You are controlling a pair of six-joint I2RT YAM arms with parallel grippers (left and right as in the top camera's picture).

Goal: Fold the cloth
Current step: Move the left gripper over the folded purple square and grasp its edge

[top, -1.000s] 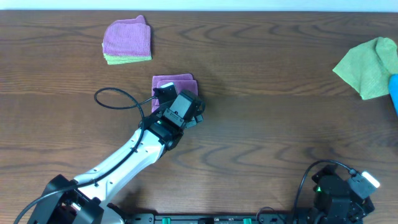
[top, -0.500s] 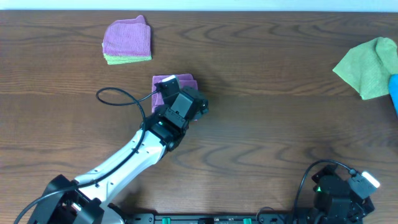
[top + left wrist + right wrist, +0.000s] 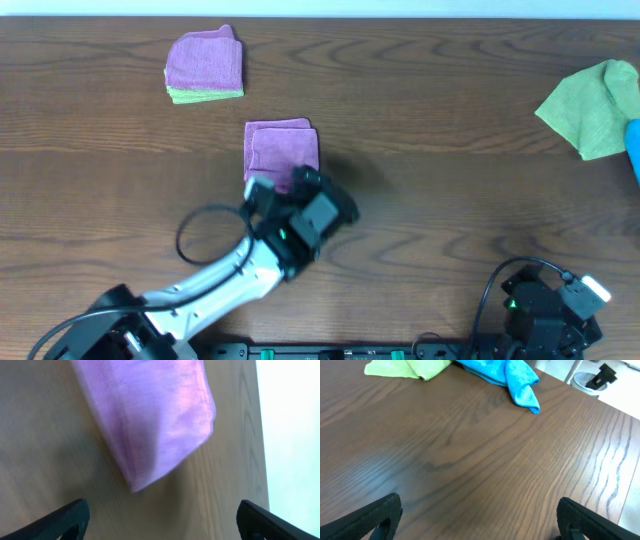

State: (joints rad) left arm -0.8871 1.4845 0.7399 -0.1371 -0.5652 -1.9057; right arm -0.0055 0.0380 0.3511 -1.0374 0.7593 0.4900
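The purple cloth (image 3: 282,148) lies folded square on the tabletop (image 3: 450,200), left of the middle. The left hand (image 3: 161,521) hangs by its near edge, fingers spread wide, holding nothing. The right hand (image 3: 480,525) sits at the near right corner, likewise spread and empty. A green cloth (image 3: 592,105) and a blue cloth (image 3: 506,375) lie far right.

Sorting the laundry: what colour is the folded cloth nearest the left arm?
Purple folded cloth; overhead view.
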